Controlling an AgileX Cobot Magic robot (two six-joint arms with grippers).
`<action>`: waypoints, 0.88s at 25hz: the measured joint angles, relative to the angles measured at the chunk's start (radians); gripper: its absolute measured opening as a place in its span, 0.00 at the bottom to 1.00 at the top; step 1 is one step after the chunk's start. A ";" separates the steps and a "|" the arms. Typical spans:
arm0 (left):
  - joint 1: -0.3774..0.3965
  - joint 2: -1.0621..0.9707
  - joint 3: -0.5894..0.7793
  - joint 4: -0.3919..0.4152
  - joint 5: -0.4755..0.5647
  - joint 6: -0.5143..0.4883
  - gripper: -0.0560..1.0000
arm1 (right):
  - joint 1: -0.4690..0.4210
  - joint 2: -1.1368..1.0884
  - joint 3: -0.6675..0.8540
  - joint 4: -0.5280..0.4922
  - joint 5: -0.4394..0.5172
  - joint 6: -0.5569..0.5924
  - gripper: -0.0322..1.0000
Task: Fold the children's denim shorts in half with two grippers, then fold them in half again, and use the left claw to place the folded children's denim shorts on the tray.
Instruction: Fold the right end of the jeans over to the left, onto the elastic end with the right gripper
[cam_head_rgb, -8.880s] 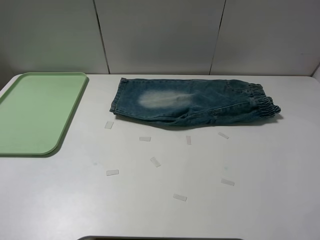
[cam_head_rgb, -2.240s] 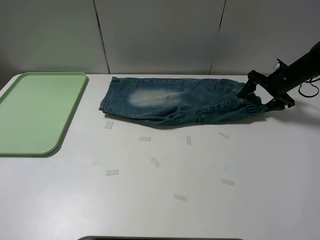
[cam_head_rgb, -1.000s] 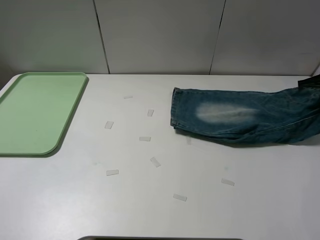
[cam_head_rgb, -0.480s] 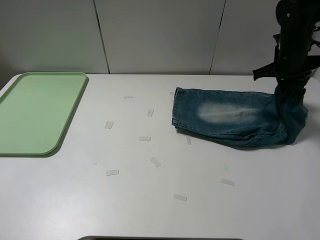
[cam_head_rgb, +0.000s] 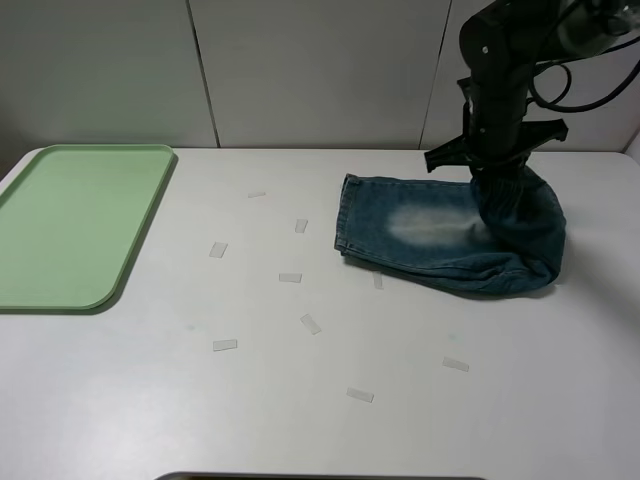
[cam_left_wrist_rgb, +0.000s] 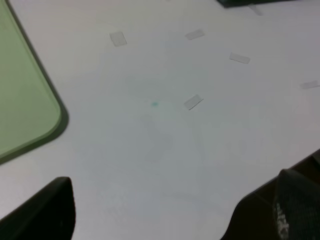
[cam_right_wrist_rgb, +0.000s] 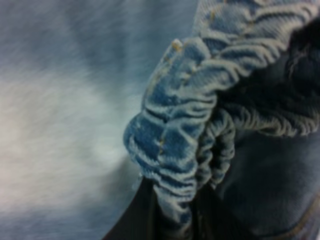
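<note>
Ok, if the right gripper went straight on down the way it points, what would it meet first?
Probably the denim shorts' own flat lower layer: the right gripper points down, shut on the waistband, seemingly above that layer. The table lies beneath. Exact height is unclear.

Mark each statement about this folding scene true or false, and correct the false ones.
1. The right gripper holds the children's denim shorts by the gathered waistband, raised off the table. True.
2. The shorts lie on the tray. False: they lie on the table, well right of the tray in the high view.
3. Small pale strips are scattered on the table. True.
4. The left gripper grips a leg hem. False: it hangs open over bare table near the tray's corner.
</note>
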 joint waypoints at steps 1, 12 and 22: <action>0.000 0.000 0.000 0.000 0.000 0.000 0.80 | 0.009 0.015 0.000 0.011 -0.004 0.000 0.10; 0.000 0.000 0.000 0.000 0.000 0.000 0.80 | 0.125 0.078 0.000 0.086 -0.113 0.000 0.10; 0.000 0.000 0.000 0.009 0.000 0.015 0.80 | 0.182 0.079 0.000 0.068 -0.150 0.001 0.10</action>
